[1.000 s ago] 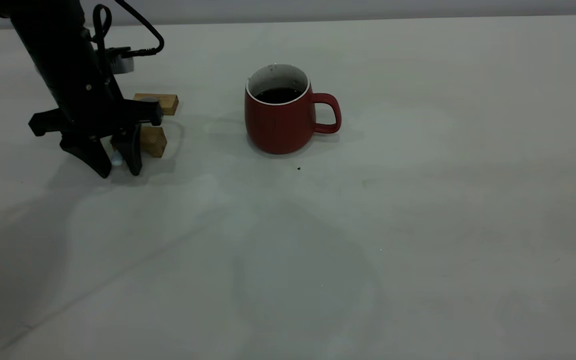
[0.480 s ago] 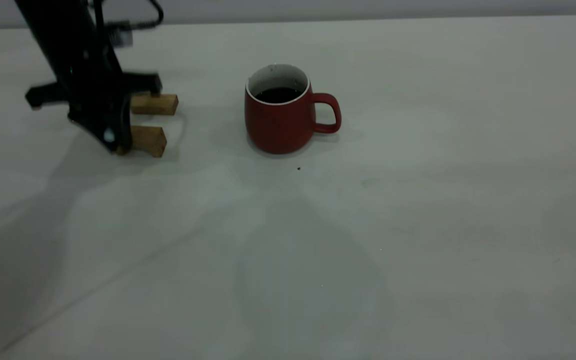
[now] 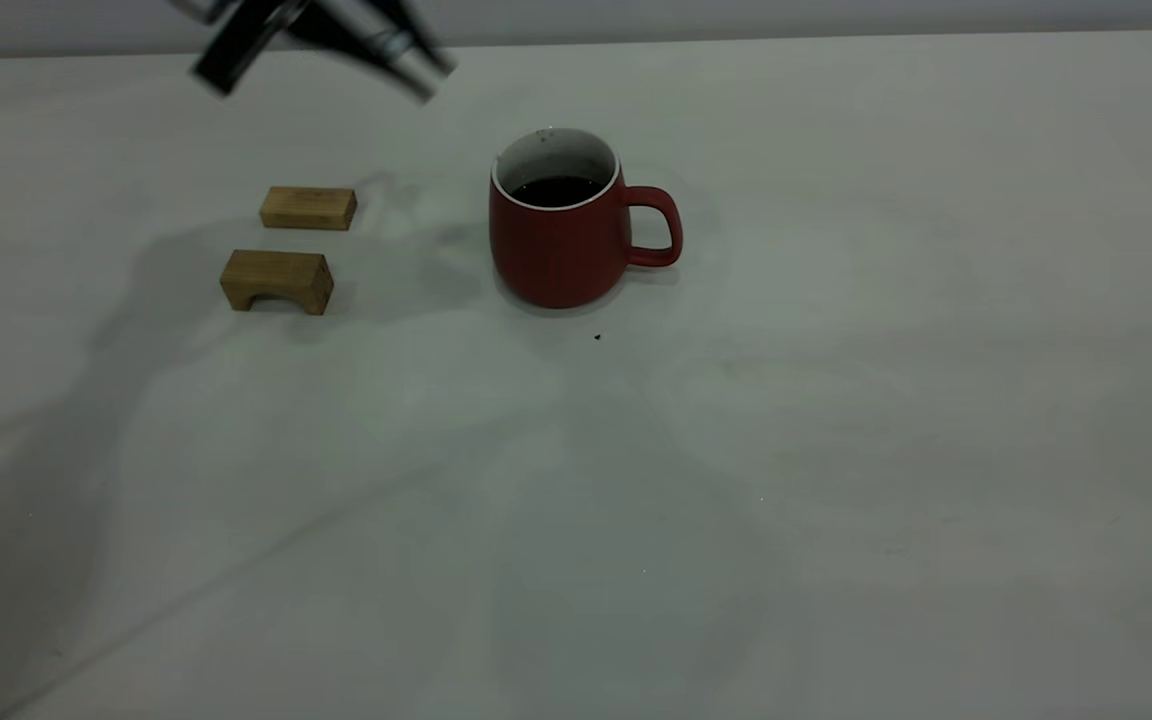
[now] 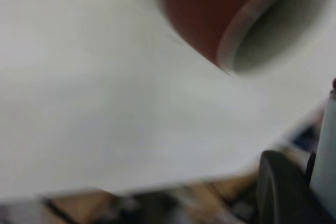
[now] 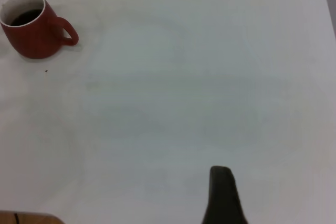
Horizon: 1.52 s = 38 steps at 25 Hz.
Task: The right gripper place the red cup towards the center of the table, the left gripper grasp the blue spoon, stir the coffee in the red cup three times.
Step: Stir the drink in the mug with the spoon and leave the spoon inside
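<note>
The red cup stands upright near the middle of the off-white desk, its loop handle pointing to three o'clock in the exterior view, with dark coffee inside its white interior. At about nine o'clock from the cup, well apart from it, sit two small wooden blocks: a flat one farther back and an arched one nearer the camera, close together but not touching. A tiny dark speck lies on the desk just in front of the cup. The left end effector is raised above the desk at roughly eleven o'clock from the cup, heavily blurred; a pale slim piece that may be the spoon juts from it toward the cup, and its fingers are clenched on that piece. The right end effector shows only as one dark fingertip in its wrist view, well apart from the cup, its state unclear. No labels or writing are readable.
</note>
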### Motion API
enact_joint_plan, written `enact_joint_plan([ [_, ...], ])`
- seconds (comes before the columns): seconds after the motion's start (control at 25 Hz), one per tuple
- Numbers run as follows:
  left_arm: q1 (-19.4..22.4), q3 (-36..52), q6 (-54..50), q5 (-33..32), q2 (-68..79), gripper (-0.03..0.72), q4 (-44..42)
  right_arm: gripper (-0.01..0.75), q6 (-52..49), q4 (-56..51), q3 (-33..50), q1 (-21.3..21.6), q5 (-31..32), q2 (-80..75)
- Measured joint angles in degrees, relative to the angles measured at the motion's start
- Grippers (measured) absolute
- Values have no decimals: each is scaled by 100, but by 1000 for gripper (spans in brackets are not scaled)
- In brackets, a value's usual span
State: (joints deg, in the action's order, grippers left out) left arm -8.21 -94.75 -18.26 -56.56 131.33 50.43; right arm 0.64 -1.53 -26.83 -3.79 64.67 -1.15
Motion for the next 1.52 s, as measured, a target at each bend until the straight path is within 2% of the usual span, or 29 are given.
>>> enact_joint_plan([
  [0.24,-137,0,-370,-137,0,135,2069,579,0,0,0,0,0,0],
  [0.44,-323,0,-826,-168,0,135,2749,579,0,0,0,0,0,0],
  [0.52,-417,0,-1357,-74,9,135,3011,579,0,0,0,0,0,0],
  [0.72,-740,0,-3476,286,180,135,3551,579,0,0,0,0,0,0],
  [0.84,-842,0,-4154,502,322,135,3622,579,0,0,0,0,0,0],
  [1.16,-841,0,-4192,1170,705,135,4173,579,0,0,0,0,0,0],
  [1.36,-841,0,-3856,1306,1152,135,4739,579,0,0,0,0,0,0],
  [1.52,-841,0,-3649,1354,1471,135,4809,579,0,0,0,0,0,0],
])
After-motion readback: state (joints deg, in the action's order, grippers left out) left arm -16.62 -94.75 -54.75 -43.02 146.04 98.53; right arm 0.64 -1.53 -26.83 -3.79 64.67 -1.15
